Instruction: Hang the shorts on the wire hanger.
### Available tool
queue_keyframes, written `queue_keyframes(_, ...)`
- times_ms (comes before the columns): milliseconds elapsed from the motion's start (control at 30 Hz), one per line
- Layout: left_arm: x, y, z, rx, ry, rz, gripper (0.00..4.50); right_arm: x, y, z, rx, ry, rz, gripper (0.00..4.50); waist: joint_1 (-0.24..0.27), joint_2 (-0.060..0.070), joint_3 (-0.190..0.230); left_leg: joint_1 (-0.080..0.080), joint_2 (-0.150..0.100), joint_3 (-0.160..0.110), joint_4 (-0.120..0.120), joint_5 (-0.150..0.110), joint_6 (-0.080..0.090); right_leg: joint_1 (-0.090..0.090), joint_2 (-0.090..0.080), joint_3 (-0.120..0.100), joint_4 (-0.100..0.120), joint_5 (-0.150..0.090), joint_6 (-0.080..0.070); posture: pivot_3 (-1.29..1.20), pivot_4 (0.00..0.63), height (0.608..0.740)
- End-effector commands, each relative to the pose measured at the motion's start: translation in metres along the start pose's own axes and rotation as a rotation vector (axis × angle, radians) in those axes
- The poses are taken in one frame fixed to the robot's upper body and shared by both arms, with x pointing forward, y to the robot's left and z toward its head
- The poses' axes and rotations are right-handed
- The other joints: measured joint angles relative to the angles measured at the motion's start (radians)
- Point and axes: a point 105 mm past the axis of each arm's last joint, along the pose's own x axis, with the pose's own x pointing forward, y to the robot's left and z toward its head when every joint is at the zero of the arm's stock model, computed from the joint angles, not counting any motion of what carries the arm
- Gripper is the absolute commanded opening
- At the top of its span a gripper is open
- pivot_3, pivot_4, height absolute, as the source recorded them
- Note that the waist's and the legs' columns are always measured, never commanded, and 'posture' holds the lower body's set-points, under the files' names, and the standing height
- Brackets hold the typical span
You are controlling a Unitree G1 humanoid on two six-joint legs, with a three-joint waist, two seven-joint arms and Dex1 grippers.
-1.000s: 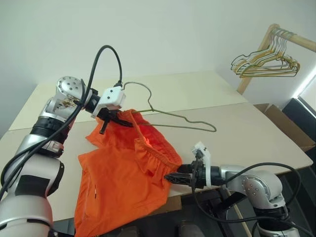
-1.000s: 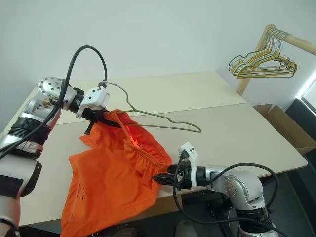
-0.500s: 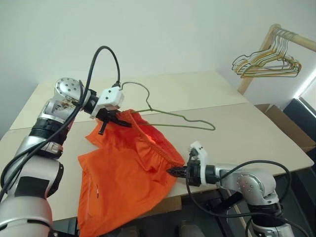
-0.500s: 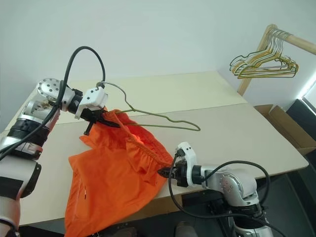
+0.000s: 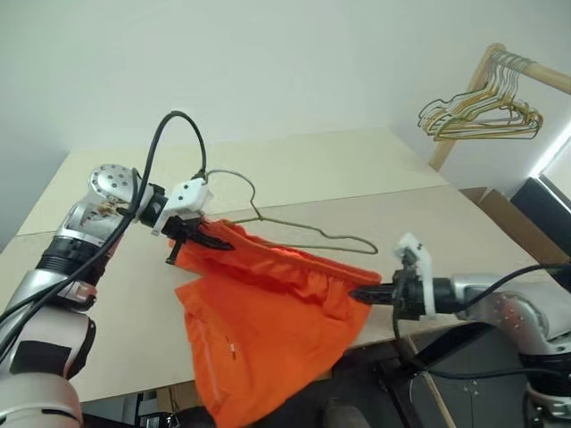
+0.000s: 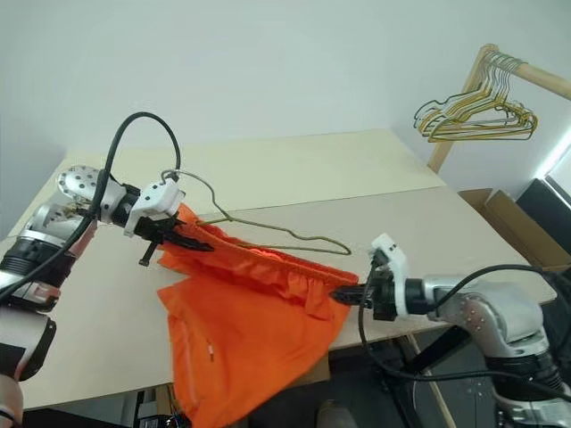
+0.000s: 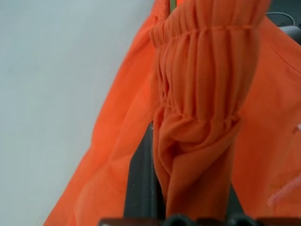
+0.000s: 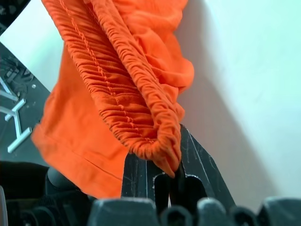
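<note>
Orange shorts (image 5: pixel 268 312) stretched by waistband between clamped left gripper (image 5: pixel 192 239) and clamped right gripper (image 5: pixel 373 293); long axis runs gripper to gripper; wire hanger (image 5: pixel 294 236) is held just behind, above the table (image 5: pixel 446 223), by left gripper.

place: bare test room or lab | evidence: plain pale table (image 5: pixel 375 169), blank white wall (image 5: pixel 268 62), wooden rack (image 5: pixel 526 71) of hangers (image 5: pixel 482 111) at 2 o'clock, cardboard box (image 5: pixel 517 227)

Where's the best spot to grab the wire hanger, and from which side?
Judging by its pose, grip the wire hanger on its bare far shoulder, coming from the table's back side. The shorts cover its near end, where the left gripper pinches fabric; the right gripper stretches the waistband.
</note>
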Motion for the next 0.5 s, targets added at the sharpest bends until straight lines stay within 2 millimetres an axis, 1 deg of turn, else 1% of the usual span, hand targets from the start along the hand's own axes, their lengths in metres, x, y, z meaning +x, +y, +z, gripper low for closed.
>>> queue_keyframes(33,-0.02,-0.004,-0.004,-0.012,0.033,0.036,0.0,-0.015,-0.016,0.004,-0.028,0.022,-0.071,0.02,0.0,0.0,0.0,0.0,0.0,0.0,0.0,0.0,0.0,0.0,0.0,0.0,0.0,0.0,0.0,-0.06,0.0,0.74)
queue_keyframes(167,-0.021,-0.009,-0.019,-0.028,0.099,0.035,0.0,-0.023,-0.022,0.009,-0.068,0.036,-0.081,0.02,0.001,0.0,0.0,0.0,0.0,0.001,0.0,0.0,0.0,0.0,0.0,0.0,0.0,0.0,0.0,-0.06,0.0,0.74)
queue_keyframes(367,-0.022,-0.013,-0.028,-0.062,0.13,0.037,0.0,-0.032,-0.025,0.014,-0.139,0.065,-0.088,0.02,0.009,0.0,0.0,0.0,0.0,0.001,0.0,0.0,0.0,0.0,0.0,0.0,0.0,0.0,0.0,-0.05,0.0,0.74)
queue_keyframes(500,-0.024,-0.01,-0.039,-0.106,0.151,0.068,0.0,-0.038,-0.025,0.017,-0.205,0.087,-0.077,0.02,0.017,0.0,0.0,0.0,0.0,0.001,0.0,0.0,0.0,0.0,0.0,0.0,0.0,0.0,0.0,-0.05,0.0,0.74)
